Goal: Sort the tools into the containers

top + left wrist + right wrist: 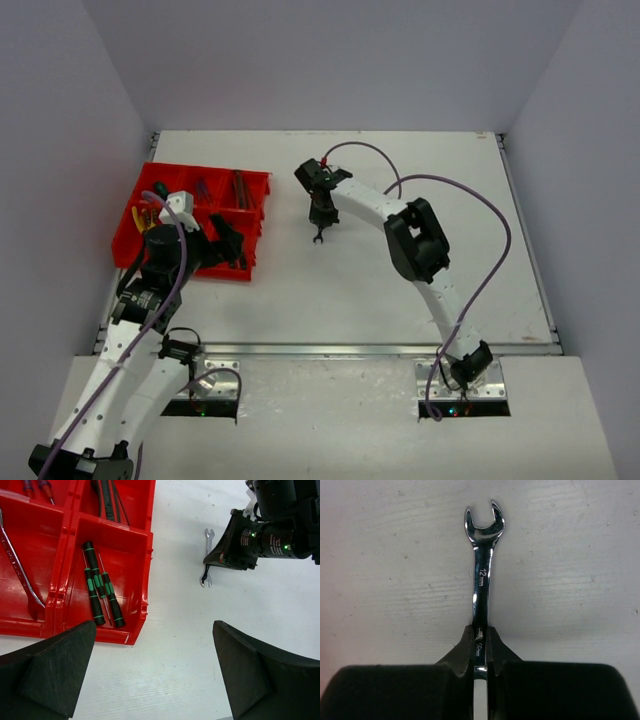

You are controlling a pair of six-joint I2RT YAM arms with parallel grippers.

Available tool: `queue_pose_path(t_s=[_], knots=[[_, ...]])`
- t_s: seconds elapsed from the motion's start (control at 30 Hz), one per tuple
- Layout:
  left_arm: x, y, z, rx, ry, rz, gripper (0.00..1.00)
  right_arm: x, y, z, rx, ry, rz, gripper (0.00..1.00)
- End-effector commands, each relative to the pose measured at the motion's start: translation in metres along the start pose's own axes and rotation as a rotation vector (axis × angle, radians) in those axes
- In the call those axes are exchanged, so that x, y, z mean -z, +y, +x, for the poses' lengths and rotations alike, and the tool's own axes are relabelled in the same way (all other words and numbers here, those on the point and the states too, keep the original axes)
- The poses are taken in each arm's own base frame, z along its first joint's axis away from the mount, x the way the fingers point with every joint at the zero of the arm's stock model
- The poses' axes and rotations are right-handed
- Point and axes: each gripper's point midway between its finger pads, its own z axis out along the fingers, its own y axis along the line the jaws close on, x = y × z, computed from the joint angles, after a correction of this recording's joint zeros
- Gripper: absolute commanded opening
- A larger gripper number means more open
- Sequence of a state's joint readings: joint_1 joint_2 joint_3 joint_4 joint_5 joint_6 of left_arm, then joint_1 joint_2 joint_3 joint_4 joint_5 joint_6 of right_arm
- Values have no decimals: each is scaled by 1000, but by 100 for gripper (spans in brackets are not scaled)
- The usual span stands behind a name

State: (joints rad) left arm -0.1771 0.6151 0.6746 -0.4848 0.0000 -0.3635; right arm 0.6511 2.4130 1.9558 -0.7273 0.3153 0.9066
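Observation:
A red organizer tray (255,195) sits at the left of the table and also shows in the left wrist view (142,555). It holds green-black screwdrivers (100,587), a silver wrench (17,565), yellow pliers (142,216) and other tools. My right gripper (320,222) is shut on a silver 12 mm wrench (483,555), whose open end points away from the jaws above the white table. That wrench also shows in the left wrist view (208,534). My left gripper (155,670) is open and empty, just off the tray's near right corner.
The white table top (400,280) is ringed by a raised rim and grey walls. My right arm (415,240) crosses the middle of the table, with a purple cable looping above it.

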Motion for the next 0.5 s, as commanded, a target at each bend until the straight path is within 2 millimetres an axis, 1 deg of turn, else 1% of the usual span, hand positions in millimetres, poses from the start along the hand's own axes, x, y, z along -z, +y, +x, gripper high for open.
queue_pose_path(t_s=[0.0,0.07,0.13,0.17,0.27,0.3,0.33,0.37,0.4,0.43,0.47], knots=[[2,-17,-17,-25,-55,73,100,-3,-29,45,133,105,59,0],[3,-21,-17,-32,-46,93,100,11,-33,49,195,72,76,0],[2,-26,-16,-21,-31,116,100,32,-35,49,236,47,50,0],[1,-29,-15,-12,-19,128,100,40,-34,48,245,35,28,0],[1,-47,-8,63,26,218,100,67,-37,49,284,-1,-22,0],[-1,-53,2,111,60,257,100,76,-40,50,307,-18,-48,0],[-4,-60,9,156,72,301,100,83,-39,51,325,-41,-84,0],[-7,-66,10,190,65,343,100,89,-36,52,337,-59,-120,0],[-10,-67,17,215,79,360,100,93,-35,52,340,-67,-142,0],[-16,-66,30,252,121,356,100,94,-36,56,349,-70,-159,0],[-22,-65,35,270,137,350,100,99,-36,55,353,-75,-173,0]])
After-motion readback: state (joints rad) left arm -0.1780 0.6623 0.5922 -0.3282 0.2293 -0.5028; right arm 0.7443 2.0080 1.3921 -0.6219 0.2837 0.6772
